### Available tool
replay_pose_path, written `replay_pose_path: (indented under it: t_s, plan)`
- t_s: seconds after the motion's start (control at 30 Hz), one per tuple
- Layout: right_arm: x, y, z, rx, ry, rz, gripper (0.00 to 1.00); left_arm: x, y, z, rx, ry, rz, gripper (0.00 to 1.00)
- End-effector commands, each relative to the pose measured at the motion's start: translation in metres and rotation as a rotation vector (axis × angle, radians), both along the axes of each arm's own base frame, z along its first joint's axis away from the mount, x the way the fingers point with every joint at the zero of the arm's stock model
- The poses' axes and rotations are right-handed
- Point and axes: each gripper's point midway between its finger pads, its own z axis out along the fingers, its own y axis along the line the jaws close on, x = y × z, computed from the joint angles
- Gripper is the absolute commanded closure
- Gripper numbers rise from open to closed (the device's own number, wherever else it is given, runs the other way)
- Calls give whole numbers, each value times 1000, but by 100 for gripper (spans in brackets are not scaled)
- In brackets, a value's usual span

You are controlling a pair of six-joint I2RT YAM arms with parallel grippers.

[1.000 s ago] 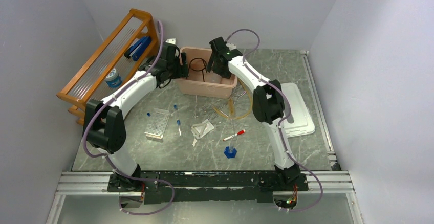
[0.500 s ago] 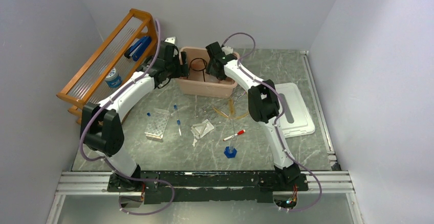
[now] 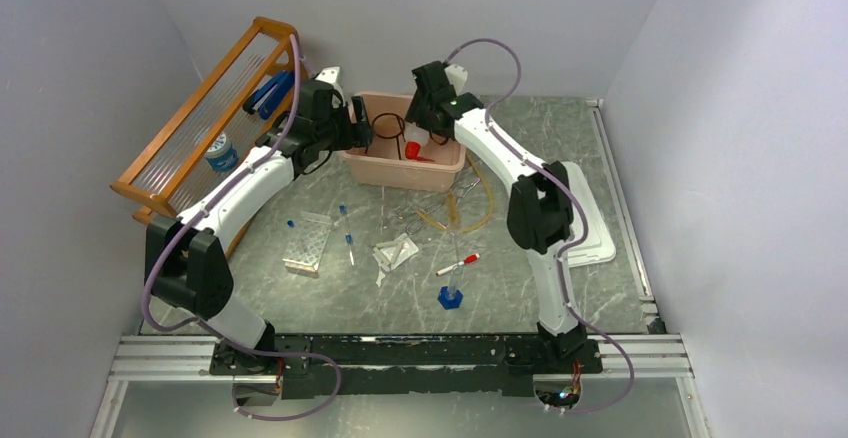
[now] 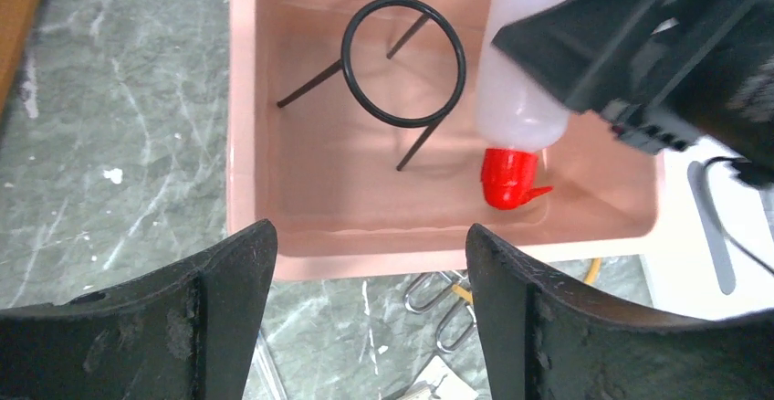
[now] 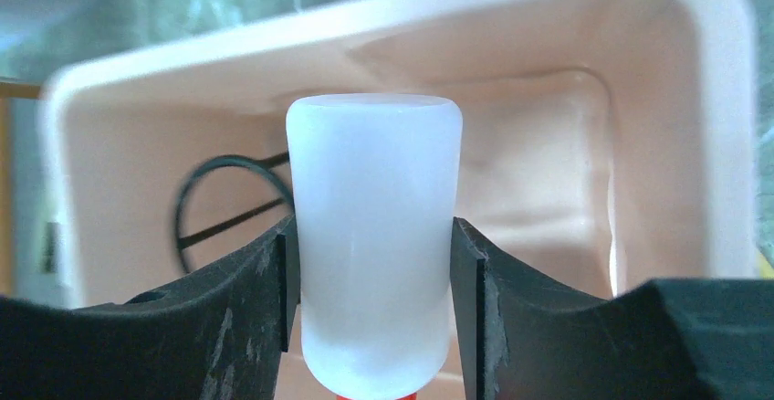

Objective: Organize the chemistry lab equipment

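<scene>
The right hand [image 5: 372, 263] is gripping the squeeze bottle [image 4: 522, 89] cap-down over the bin [image 4: 239, 108] (left hand [image 4: 370, 263] wide, empty); release it only once it is resting.

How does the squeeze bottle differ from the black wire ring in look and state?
The squeeze bottle is a milky solid body with a red cap; the wire ring is thin, black and open. The bottle is clamped cap-down by the right gripper; the ring lies free, untouched. Both are in the pink bin.

Bright, even light; blurred wrist edges
</scene>
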Motion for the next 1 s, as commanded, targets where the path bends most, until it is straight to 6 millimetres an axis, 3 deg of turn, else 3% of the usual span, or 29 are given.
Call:
replay_pose_path:
  t_s: [0.0,0.2,0.4,0.53,0.63,0.73,0.97]
  plan:
    - [2,-4,53,85,-106,-24,57,-6,-13,23,-96,-51,-49,20]
    - [-4,-4,79,271,-94,-14,57,-16,-28,32,-211,-47,-96,15]
    - [-16,1,91,576,-6,-53,57,-23,-62,42,-384,-41,-156,13]
    - [-25,8,95,724,41,-76,57,-25,-86,46,-410,-72,-189,12]
    - [-25,15,109,805,26,-49,57,-24,-99,43,-408,-81,-190,11]
    - [-26,20,115,869,39,-43,57,-17,-102,41,-410,-118,-166,16]
    - [-32,21,110,976,94,-83,58,-6,-101,36,-358,-150,-125,42]
